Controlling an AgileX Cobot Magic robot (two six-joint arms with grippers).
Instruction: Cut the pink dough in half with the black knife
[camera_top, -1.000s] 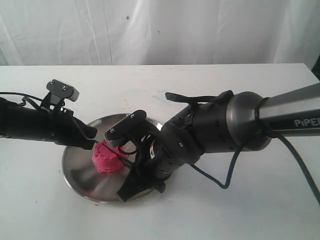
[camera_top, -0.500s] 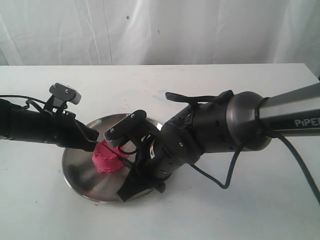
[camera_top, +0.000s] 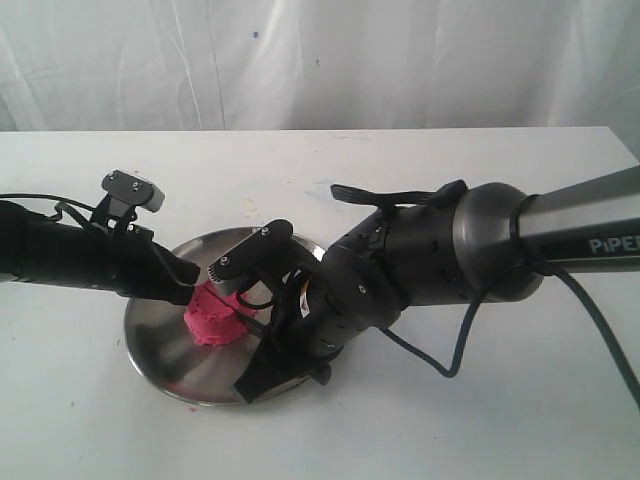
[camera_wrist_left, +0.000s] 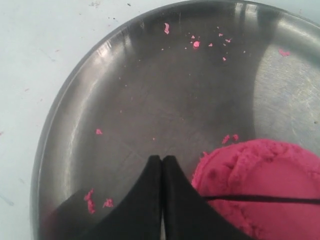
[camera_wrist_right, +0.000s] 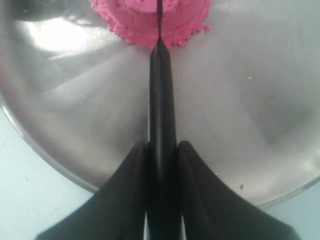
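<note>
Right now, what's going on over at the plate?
The right gripper is shut on the black knife, and the blade is pressed edge-down into the pink dough on the steel plate. In the left wrist view the blade shows as a thin dark line across the dough's top, with no gap between halves yet. The left gripper is shut on the tip end of the blade, its tips low over the plate right beside the dough.

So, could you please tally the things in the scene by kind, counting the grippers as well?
pink dough: 1
black knife: 1
steel plate: 1
grippers: 2, the left gripper and the right gripper
Total: 5
</note>
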